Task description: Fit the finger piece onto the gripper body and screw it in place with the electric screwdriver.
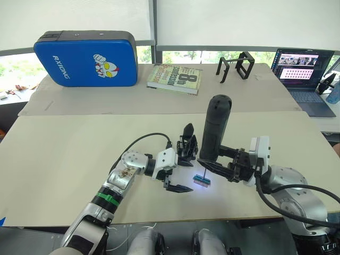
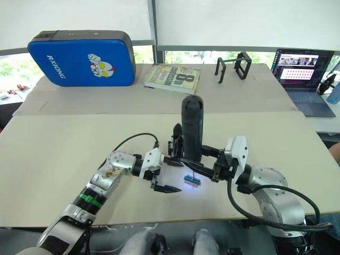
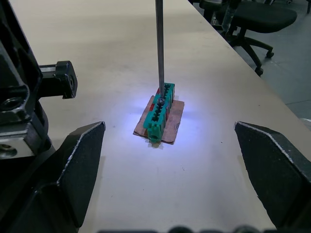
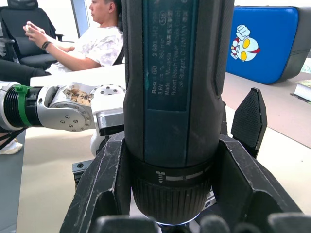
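A wide cream table [image 1: 64, 159] by the windows carries the work, with a glossy blue case [image 1: 85, 57], a book [image 1: 175, 78], two open black frames [image 1: 236, 66] and a laptop [image 1: 303, 71] all well beyond the arms. A person sits off to one side in the right wrist view.

The right gripper [image 1: 226, 167] is pinched around the electric screwdriver [image 1: 215, 127], a thick matte-black cylinder with a rounded top, held upright. Its thin metal bit [image 3: 159, 48] comes straight down onto a small green ribbed block [image 3: 160, 112] that sits on a brown card [image 3: 171, 127], lit by the tool's own light, just ahead of the left fingertips.

The left gripper [image 1: 178, 172] is spread wide, holding nothing, with the green block between and just beyond its fingers [image 3: 73, 170]. The gripper body [image 1: 187, 151], black, blocky and ribbed, stands just beside the left gripper and close behind the screwdriver, with a tapered black piece rising from it that I take to be the finger piece [image 1: 188, 130]; whether it is seated I cannot tell.

The risks, as I see them: the block looks light and loose, so side pressure from the bit could skid or tip it. The screwdriver's smooth barrel could twist in the grip, and swinging it across might knock the gripper body over.
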You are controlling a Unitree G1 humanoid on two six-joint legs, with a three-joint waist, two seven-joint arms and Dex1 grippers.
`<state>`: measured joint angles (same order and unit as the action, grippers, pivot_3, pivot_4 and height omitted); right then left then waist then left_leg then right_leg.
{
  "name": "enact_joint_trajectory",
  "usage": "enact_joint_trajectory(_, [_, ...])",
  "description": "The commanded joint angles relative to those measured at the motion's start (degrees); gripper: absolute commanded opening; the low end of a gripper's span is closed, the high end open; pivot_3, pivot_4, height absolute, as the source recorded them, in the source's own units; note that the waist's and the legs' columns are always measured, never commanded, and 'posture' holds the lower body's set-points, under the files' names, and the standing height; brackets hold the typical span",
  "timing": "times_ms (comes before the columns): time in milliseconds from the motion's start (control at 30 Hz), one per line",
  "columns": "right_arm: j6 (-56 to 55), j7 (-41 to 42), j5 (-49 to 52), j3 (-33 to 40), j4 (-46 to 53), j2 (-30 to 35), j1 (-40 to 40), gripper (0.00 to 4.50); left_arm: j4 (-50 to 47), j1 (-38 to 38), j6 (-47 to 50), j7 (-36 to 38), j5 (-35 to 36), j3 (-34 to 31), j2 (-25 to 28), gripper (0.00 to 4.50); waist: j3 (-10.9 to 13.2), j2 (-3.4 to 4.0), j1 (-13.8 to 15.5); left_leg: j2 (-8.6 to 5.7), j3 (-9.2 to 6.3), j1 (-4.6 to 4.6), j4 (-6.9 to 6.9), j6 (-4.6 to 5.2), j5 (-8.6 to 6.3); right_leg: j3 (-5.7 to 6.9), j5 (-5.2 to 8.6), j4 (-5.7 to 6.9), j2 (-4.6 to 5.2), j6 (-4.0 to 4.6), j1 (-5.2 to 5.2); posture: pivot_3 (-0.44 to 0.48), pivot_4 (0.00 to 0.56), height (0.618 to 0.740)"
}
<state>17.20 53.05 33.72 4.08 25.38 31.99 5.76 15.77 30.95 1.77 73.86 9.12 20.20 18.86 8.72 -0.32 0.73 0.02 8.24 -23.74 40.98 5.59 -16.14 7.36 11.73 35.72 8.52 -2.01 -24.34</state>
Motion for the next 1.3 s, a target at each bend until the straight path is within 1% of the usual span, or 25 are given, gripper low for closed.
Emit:
enact_joint_trajectory(33, [-2.5,0.7,0.5,2.2,1.8,0.8,0.2,1.9,-0.4,1.2,-1.0,0.0,0.2,-0.2,-0.3,4.5,0.0,0.0,0.0,0.0,0.0,0.0,0.0,0.0,0.0,0.0,0.0,0.0,0.0,0.0,0.0,0.0,0.15,0.74])
enact_joint_trajectory(333, [-2.5,1.3,1.1,3.2,2.2,1.7,-0.5,1.9,0.5,1.6,-1.9,-0.1,0.1,-0.2,-0.7,4.5,0.0,0.0,0.0,0.0,0.01,0.0,0.0,0.0,0.0,0.0,0.0,0.0,0.0,0.0,0.0,0.0,0.15,0.74])
enact_joint_trajectory(567, [0.3,-0.8,4.3,4.5,4.7,2.2,1.0,1.9,0.7,1.7,-2.2,0.0,0.0,0.0,-0.9,4.5,0.0,0.0,0.0,0.01,0.0,0.0,0.0,0.0,0.0,-0.01,0.0,0.0,0.0,0.0,0.0,0.0,0.15,0.74])
enact_joint_trajectory(867, [2.9,-3.3,5.4,3.6,6.1,2.4,1.7,1.9,1.4,2.1,-2.6,0.1,0.0,0.1,-1.5,4.5,0.0,0.0,0.0,0.01,0.0,0.0,0.02,0.0,0.0,-0.01,0.0,0.0,0.01,0.0,0.0,0.0,0.15,0.74])
enact_joint_trajectory(1300, [2.2,-3.8,4.2,2.8,4.9,1.9,1.3,1.9,1.1,2.0,-1.8,0.4,0.4,0.0,-1.7,4.5,0.0,0.0,0.0,0.01,0.0,0.0,0.02,0.0,0.0,0.0,0.0,0.0,0.0,0.0,0.0,0.0,0.15,0.74])
